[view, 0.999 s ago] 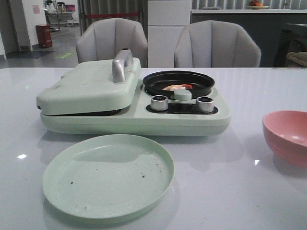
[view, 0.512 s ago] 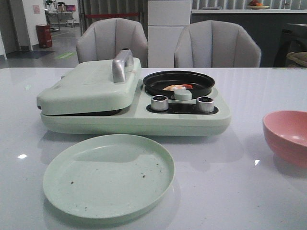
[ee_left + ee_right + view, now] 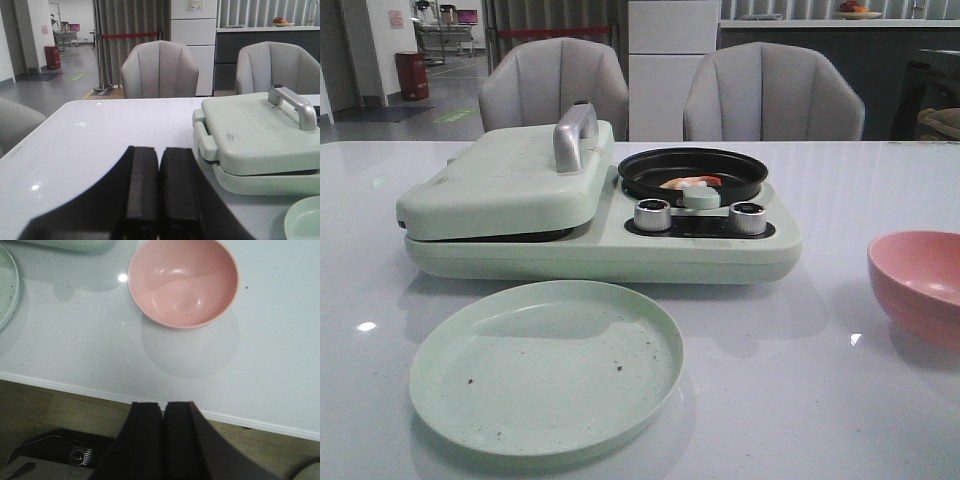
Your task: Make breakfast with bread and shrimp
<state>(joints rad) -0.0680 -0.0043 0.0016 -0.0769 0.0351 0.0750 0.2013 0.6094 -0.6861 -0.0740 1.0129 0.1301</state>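
1 shrimp [image 3: 691, 182] lies in black pan [image 3: 692, 173], 1 o'clock of the green plate [image 3: 546, 366]. 1 breakfast maker [image 3: 600, 235], lid shut; 2 silver knobs [image 3: 652, 214]. 1 pink bowl [image 3: 916, 284] at 3 o'clock. Bread: not visible. L gripper [image 3: 159, 187] and R gripper [image 3: 164, 435]: jaws closed, empty.

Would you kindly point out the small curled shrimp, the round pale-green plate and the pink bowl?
Small curled pink-white shrimp [image 3: 688, 182]: front view, its pale middle, in the black pan.
Round pale-green plate [image 3: 546, 368]: front view, bare centre.
Pink bowl [image 3: 182, 281]: right wrist view, inner wall.
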